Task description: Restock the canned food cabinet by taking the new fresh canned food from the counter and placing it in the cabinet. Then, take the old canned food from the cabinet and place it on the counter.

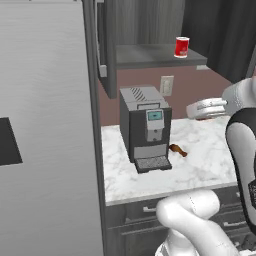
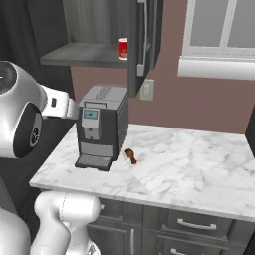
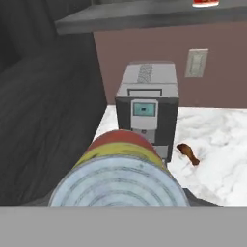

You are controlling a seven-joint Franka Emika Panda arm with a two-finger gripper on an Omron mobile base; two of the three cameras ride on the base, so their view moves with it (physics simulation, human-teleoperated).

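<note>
The new fresh canned food [image 3: 118,176], with its yellow-and-red label and pale ringed lid, sits close up in the hand view and hides the fingertips. My gripper [image 1: 196,111] is shut on it, hanging above the counter [image 1: 200,165] to the right of the coffee machine and below the cabinet. The old canned food [image 1: 182,47], bright red with a white patch, stands upright near the front right of the cabinet shelf [image 1: 145,56]. The same red can [image 2: 122,49] shows on the shelf [image 2: 79,54] in the right base view. Its base [image 3: 206,2] shows at the top of the hand view.
A dark grey coffee machine [image 1: 145,127] stands on the counter under the shelf. A small brown food item [image 1: 178,150] lies just right of it. A tall grey fridge panel [image 1: 45,130] bounds the left. An open cabinet door [image 2: 144,40] hangs right of the shelf.
</note>
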